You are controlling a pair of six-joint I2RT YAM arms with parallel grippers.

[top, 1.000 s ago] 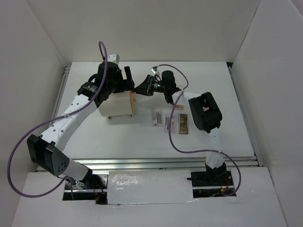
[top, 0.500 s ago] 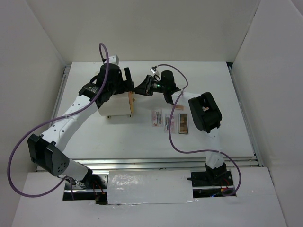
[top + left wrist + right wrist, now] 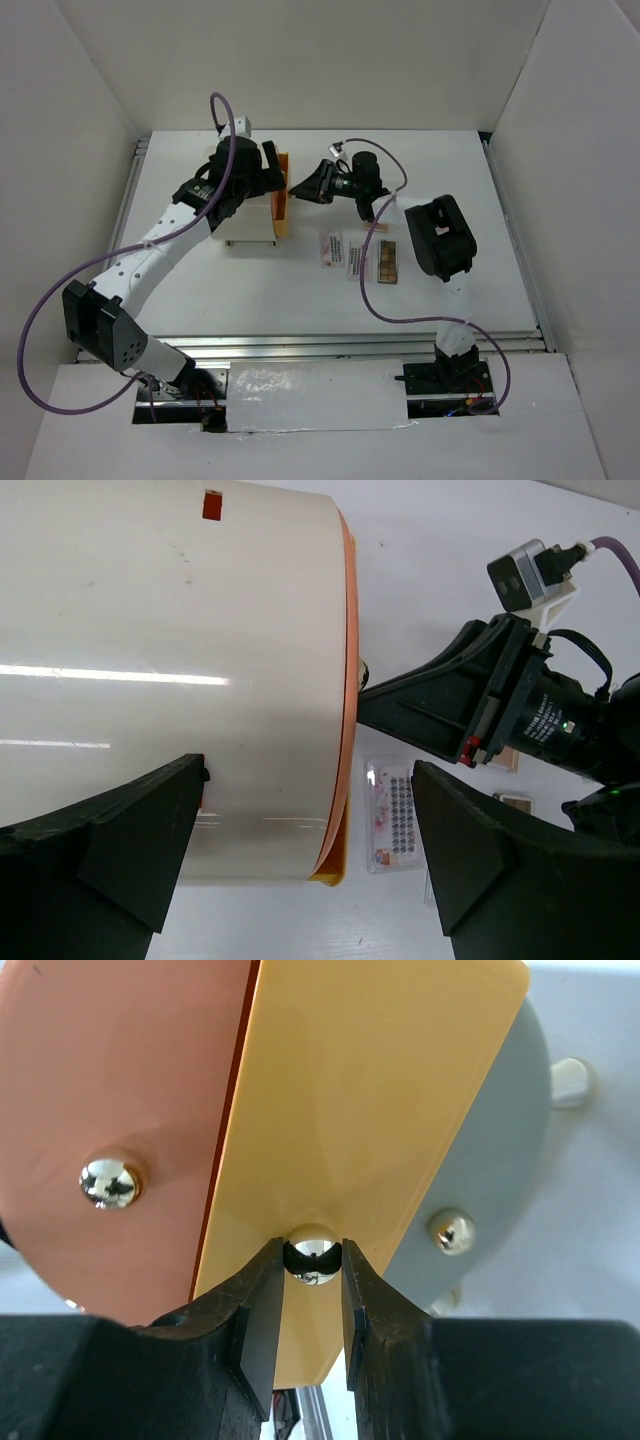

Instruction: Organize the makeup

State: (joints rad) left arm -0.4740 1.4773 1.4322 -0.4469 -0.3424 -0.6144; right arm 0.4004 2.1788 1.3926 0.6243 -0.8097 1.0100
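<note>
The cream cylindrical box [image 3: 248, 215] stands left of centre, its orange drawer [image 3: 282, 192] slid partly out on the right. My right gripper [image 3: 298, 188] is shut on the drawer's silver knob [image 3: 313, 1252]. My left gripper [image 3: 256, 183] is open above the box; one finger [image 3: 110, 850] overlaps the box [image 3: 170, 670], the other [image 3: 490, 860] stands clear of it. The makeup lies right of the box: two white-pink packets [image 3: 331, 248] [image 3: 358, 258], a brown palette [image 3: 386, 262] and a small item [image 3: 378, 228]. One packet [image 3: 390, 810] shows in the left wrist view.
The right wrist view shows a pink drawer front [image 3: 110, 1110] with its knob [image 3: 108, 1181] to the left of the held drawer and a grey one [image 3: 490, 1160] to the right. White walls enclose the table [image 3: 450, 180]. A metal rail [image 3: 350, 345] runs along the near edge.
The right gripper has moved right with the knob, and the orange drawer has slid further out of the box. The left gripper stays at the box.
</note>
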